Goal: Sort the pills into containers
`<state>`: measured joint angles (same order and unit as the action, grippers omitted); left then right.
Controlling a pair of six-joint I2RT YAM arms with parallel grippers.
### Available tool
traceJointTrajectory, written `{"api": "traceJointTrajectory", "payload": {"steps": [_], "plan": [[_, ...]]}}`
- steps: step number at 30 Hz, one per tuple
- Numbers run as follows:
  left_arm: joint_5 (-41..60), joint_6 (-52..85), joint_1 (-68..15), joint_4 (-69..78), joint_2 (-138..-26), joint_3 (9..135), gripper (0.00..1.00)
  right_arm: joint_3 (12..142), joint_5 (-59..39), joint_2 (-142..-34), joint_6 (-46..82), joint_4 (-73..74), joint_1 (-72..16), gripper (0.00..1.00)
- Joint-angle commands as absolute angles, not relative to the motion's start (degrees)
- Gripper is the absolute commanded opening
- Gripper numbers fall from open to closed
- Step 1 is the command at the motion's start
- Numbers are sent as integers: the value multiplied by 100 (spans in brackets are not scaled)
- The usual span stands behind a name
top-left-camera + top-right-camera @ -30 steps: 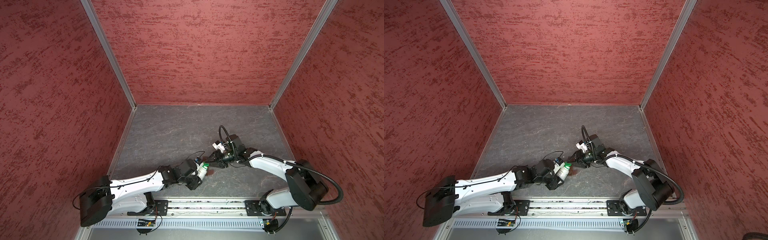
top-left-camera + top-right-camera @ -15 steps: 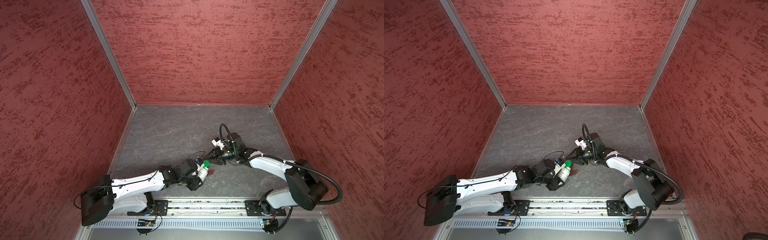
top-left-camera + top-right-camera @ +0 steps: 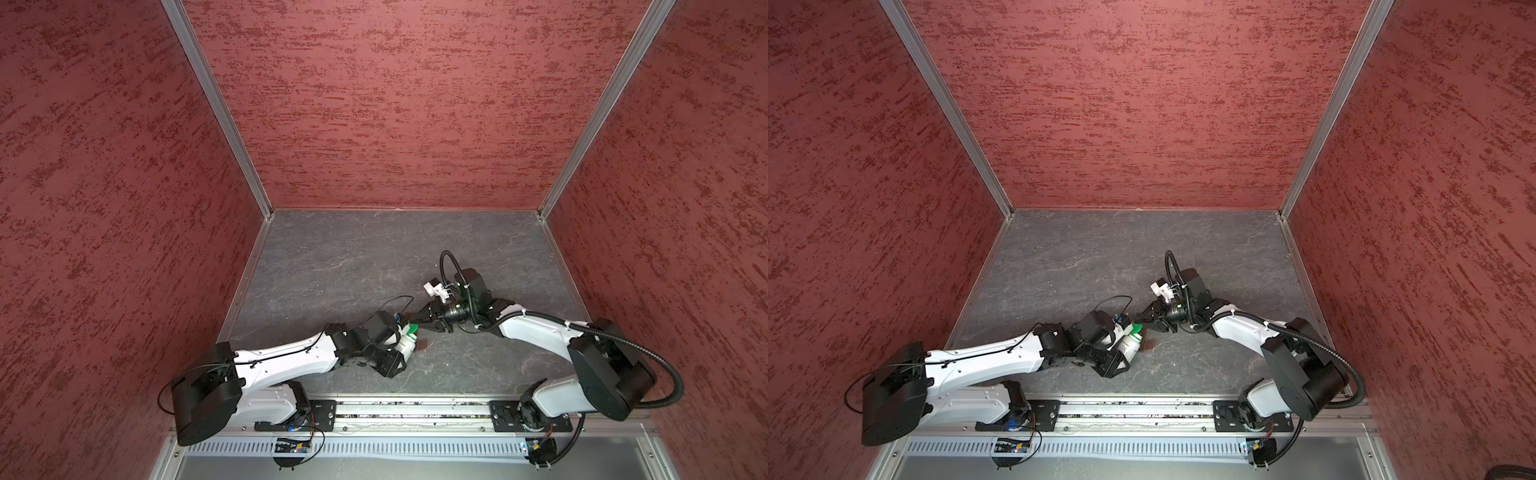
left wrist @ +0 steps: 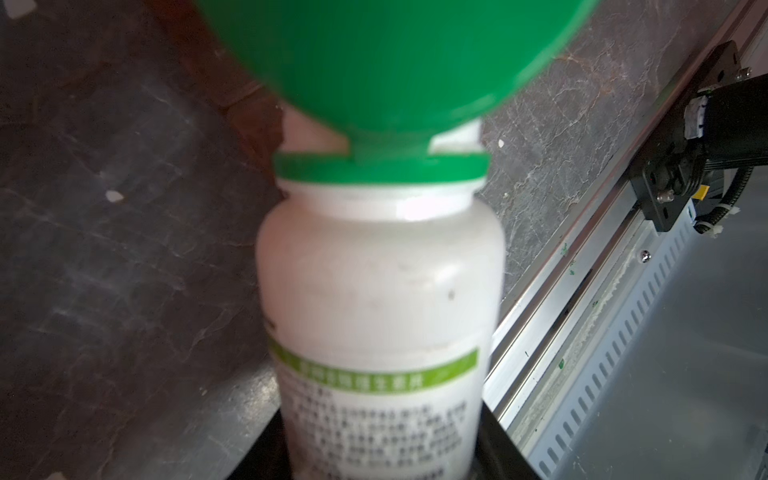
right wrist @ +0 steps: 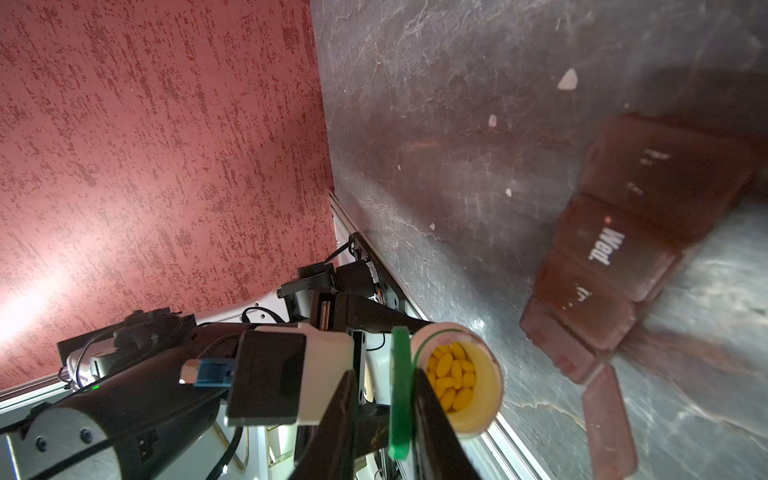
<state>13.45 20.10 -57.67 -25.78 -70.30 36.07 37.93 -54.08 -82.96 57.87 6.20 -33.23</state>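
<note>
My left tool (image 3: 399,349) clamping bottle (image 4: 380,291); right tool (image 5: 384,374) straddling green lid (image 5: 401,386), cannot tell if clamped. Opening step, I judge. Pills (image 5: 451,374) sitting inside; pill box (image 3: 424,344) lying at bottle's 3 o'clock. Next: slow tilt over pill box.

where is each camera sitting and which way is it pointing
Top views: high above the base, facing down and forward onto the table; left arm and right arm show whole, left end effector holding the white bottle.
Left wrist: on the left arm, facing along the bottle to its open green lid; only its fingers edge in.
Right wrist: on the right arm, facing the pills in the bottle and the container strip; right end effector straddles the lid.
Shared: both wrist views show bottle and lid.
</note>
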Motion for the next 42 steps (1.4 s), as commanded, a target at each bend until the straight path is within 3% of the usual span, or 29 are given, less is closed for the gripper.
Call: {"api": "traceJointTrajectory", "payload": {"steps": [1, 17, 42], "plan": [[1506, 1925, -5718, -2759, -7116, 3807, 0, 3753, -5529, -8297, 5678, 774, -3338, 22], [1933, 1898, -5663, -3122, -7475, 4049, 0, 3834, -5141, -8367, 5350, 308, -3349, 16], [2500, 1667, -5334, -3773, -8007, 4540, 0, 3973, -4674, -8358, 5065, -79, -3507, 13]]}}
